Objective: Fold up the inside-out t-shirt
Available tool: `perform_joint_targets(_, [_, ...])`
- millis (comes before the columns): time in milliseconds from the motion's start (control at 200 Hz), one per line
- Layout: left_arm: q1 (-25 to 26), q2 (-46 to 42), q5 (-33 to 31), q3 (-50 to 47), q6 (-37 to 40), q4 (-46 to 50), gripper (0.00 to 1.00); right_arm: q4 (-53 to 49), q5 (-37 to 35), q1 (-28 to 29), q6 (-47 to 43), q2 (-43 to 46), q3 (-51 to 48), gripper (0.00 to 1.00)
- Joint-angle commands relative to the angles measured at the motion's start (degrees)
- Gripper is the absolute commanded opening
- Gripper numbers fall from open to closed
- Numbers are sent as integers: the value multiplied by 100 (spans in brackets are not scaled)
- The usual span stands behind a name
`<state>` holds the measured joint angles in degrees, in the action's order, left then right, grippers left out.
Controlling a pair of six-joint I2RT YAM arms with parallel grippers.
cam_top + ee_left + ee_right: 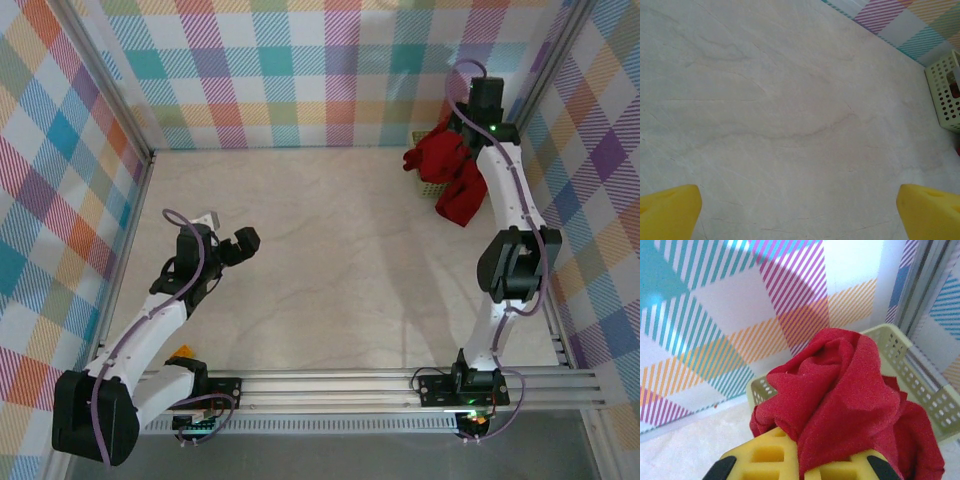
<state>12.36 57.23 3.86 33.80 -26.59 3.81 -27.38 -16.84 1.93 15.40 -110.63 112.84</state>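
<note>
Starting at the near edge, the left arm is bent over the left side of the desk (320, 260), and its pincer (236, 245) sits low with nothing in it. In the left wrist view the two yellow fingers (670, 212) are spread wide apart over bare pale desk top. Over on the right, the other arm stretches all the way out to the far right corner. That's where the inside-out t-shirt (455, 178) is, a deep-red wad bunched up on top of the pale green basket (428, 186), with one end hanging down the basket's near side toward the desk. The right pincer (802, 465) is clamped together on a fold of that red cloth, which piles up between its yellow fingers. Right behind the basket are the pastel checked walls (300, 70).
</note>
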Motion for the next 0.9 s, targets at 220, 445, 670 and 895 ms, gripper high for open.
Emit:
perform_joint_targets(220, [91,-233,102,135,-198,236,100,858,109,517,-286,1281,-518,0])
perform_joint_targets(445, [91,-303,139,280,-193,407,100,814,423,1272,-1072,1666,-16,0])
perform_joint_targets(670, [97,-567,-31,302,-205,606,100,391,1272,2341,-1720,1652,470,0])
perform_joint_targets(895, [87,-898,-777,152,-364,963,100,533,2210,2694,-1317,1861,-1460,0])
